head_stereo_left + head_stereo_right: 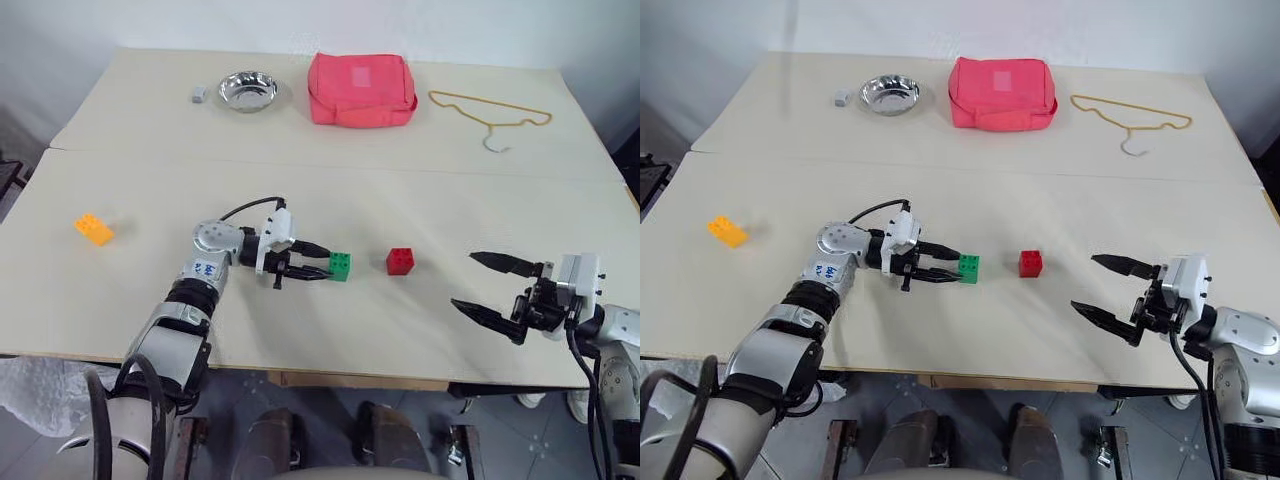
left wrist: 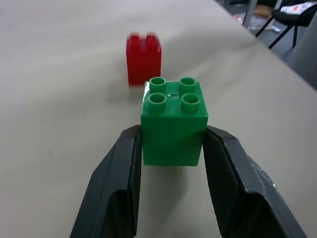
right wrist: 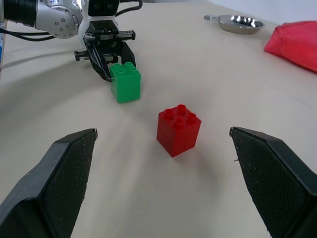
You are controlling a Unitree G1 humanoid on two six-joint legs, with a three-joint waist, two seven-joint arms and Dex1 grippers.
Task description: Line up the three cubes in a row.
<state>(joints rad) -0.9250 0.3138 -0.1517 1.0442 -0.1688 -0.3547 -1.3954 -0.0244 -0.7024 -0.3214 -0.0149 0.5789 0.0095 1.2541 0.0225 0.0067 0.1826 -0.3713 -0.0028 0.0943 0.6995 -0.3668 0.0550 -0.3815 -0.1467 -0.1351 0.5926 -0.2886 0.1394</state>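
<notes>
Left claw [image 1: 322,271] clamped on studded green cube [image 1: 340,266] on the table [image 1: 300,200], red cube [image 1: 400,260] just beyond it, right claw [image 1: 490,285] spread wide past that, orange-yellow cube [image 1: 93,229] well behind.

A pale beige counter [image 1: 150,320] carries an orange-yellow brick [image 1: 93,229] at left, a green brick [image 1: 340,266] and red brick [image 1: 400,260] mid-frame, and along the top a small grey block [image 1: 198,95], steel bowl [image 1: 248,90], pink pouch [image 1: 361,89] and yellow hanger [image 1: 492,113].
</notes>
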